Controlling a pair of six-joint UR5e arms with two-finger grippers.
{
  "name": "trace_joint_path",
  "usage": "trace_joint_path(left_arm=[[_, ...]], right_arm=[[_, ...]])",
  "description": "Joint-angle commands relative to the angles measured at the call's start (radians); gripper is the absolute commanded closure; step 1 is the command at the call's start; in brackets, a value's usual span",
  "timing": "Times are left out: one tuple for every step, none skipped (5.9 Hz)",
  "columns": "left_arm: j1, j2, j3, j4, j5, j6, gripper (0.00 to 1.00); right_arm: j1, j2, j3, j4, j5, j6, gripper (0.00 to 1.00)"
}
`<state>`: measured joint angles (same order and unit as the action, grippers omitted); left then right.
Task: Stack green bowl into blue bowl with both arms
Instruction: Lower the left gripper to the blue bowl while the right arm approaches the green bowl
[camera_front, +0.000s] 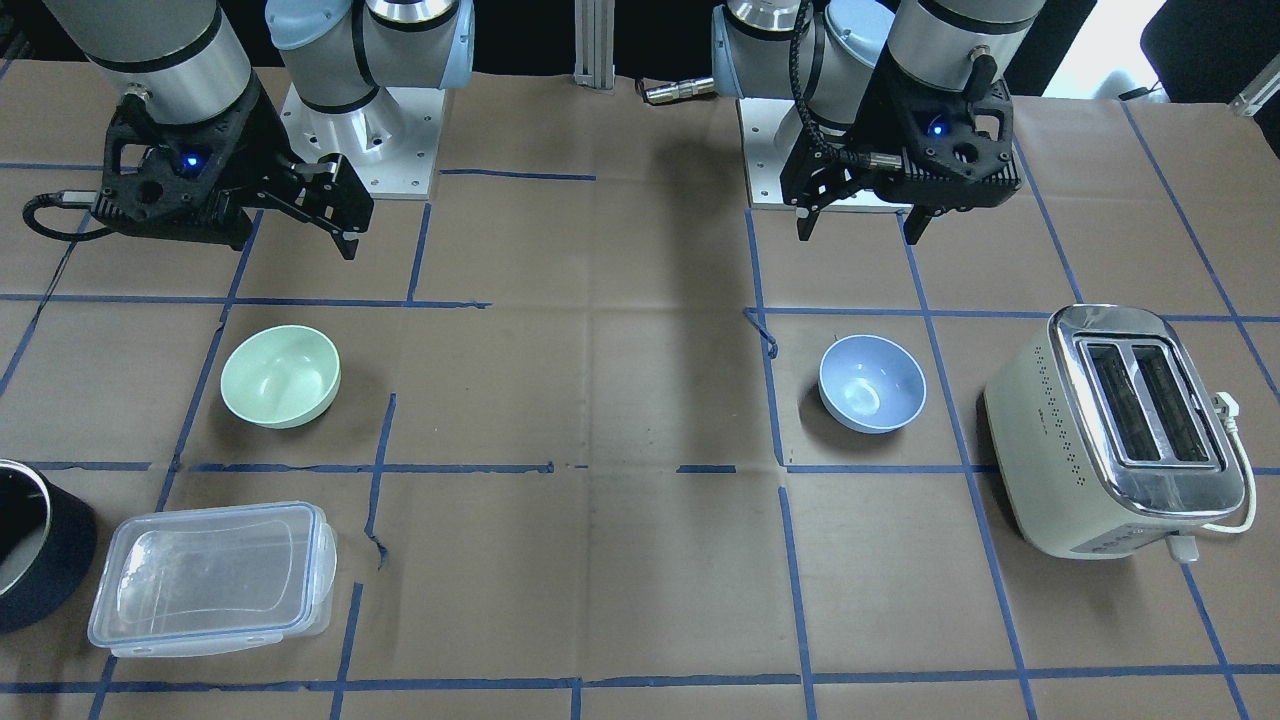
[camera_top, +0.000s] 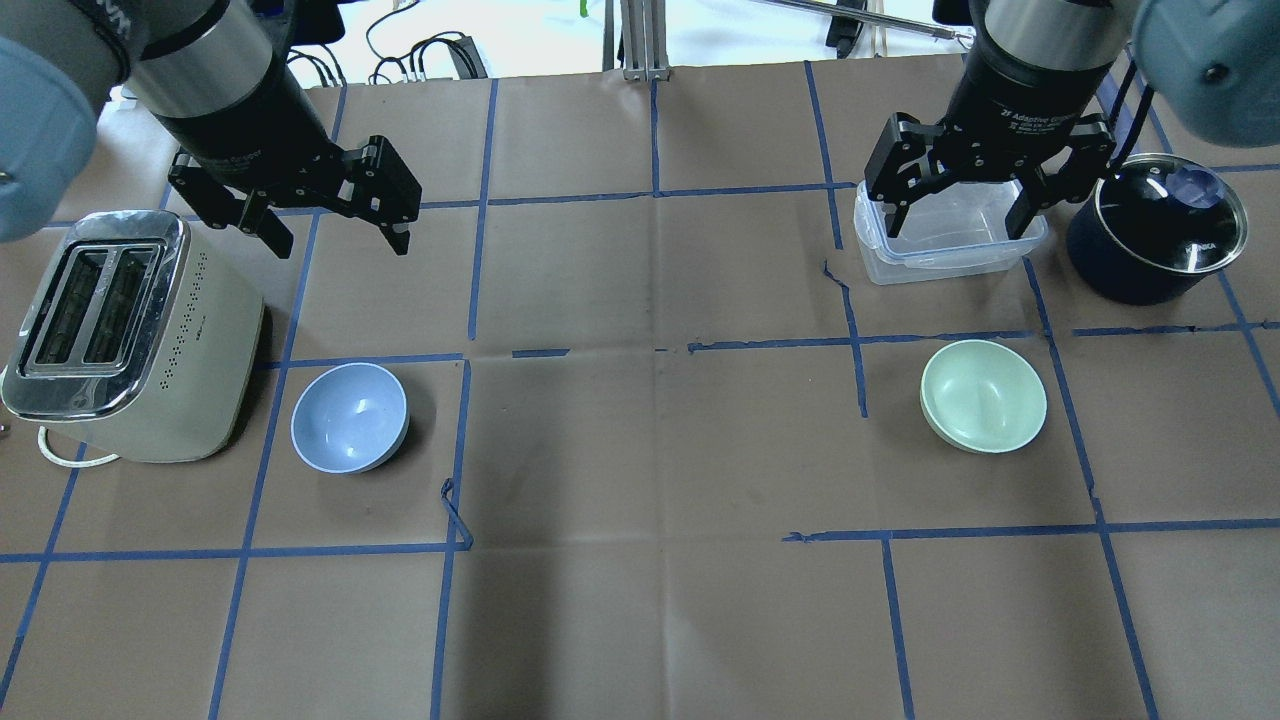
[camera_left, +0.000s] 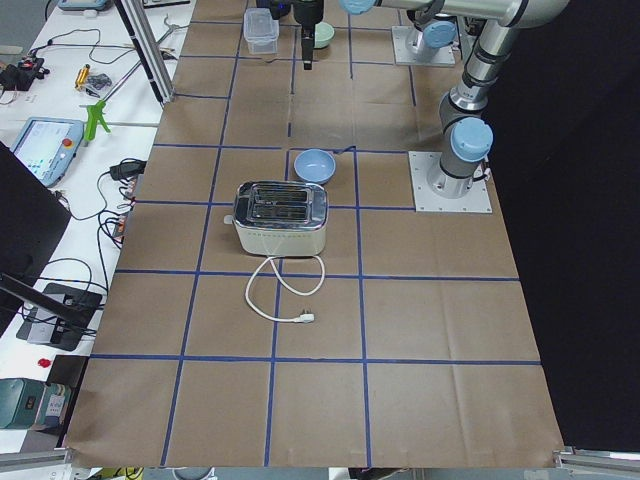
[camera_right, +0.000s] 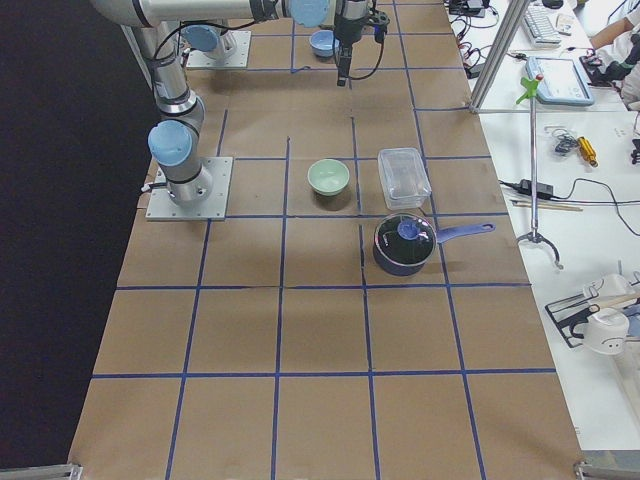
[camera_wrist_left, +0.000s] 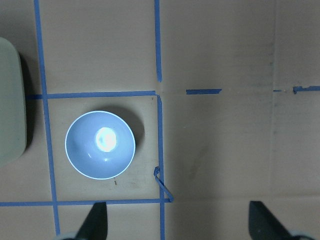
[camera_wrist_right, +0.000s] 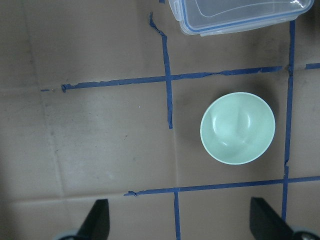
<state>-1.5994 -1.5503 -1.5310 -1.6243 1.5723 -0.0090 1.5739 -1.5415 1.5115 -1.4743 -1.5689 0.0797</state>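
The pale green bowl (camera_top: 983, 395) stands upright and empty on the robot's right half of the table; it also shows in the front view (camera_front: 280, 376) and the right wrist view (camera_wrist_right: 237, 128). The pale blue bowl (camera_top: 349, 417) stands upright and empty on the left half, next to a toaster; it also shows in the front view (camera_front: 872, 383) and the left wrist view (camera_wrist_left: 100, 145). My left gripper (camera_top: 335, 235) hangs open and empty above the table, beyond the blue bowl. My right gripper (camera_top: 955, 222) hangs open and empty high above the table, near the green bowl.
A cream toaster (camera_top: 120, 335) with a loose cord stands close to the left of the blue bowl. A clear lidded container (camera_top: 945, 240) and a dark blue pot (camera_top: 1155, 225) stand beyond the green bowl. Brown paper with blue tape lines covers the table.
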Motion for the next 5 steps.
trace_joint_path(left_arm=[[-0.001,-0.007,0.002,0.007,0.000,0.000,0.02],[0.002,-0.007,0.003,0.009,0.000,0.001,0.02],[0.004,-0.010,0.003,0.011,-0.005,0.003,0.02],[0.009,-0.019,0.000,0.011,-0.003,0.006,0.02],[0.010,-0.025,0.000,0.006,-0.002,0.004,0.02]], right_arm=[[0.000,0.001,0.001,0.000,0.009,0.000,0.00],[0.000,0.001,-0.001,-0.001,0.013,0.000,0.00],[-0.002,0.000,0.001,0.000,0.010,0.002,0.00],[-0.003,-0.002,0.004,0.000,0.015,0.008,0.00],[-0.002,-0.006,-0.007,0.000,0.015,0.009,0.00]])
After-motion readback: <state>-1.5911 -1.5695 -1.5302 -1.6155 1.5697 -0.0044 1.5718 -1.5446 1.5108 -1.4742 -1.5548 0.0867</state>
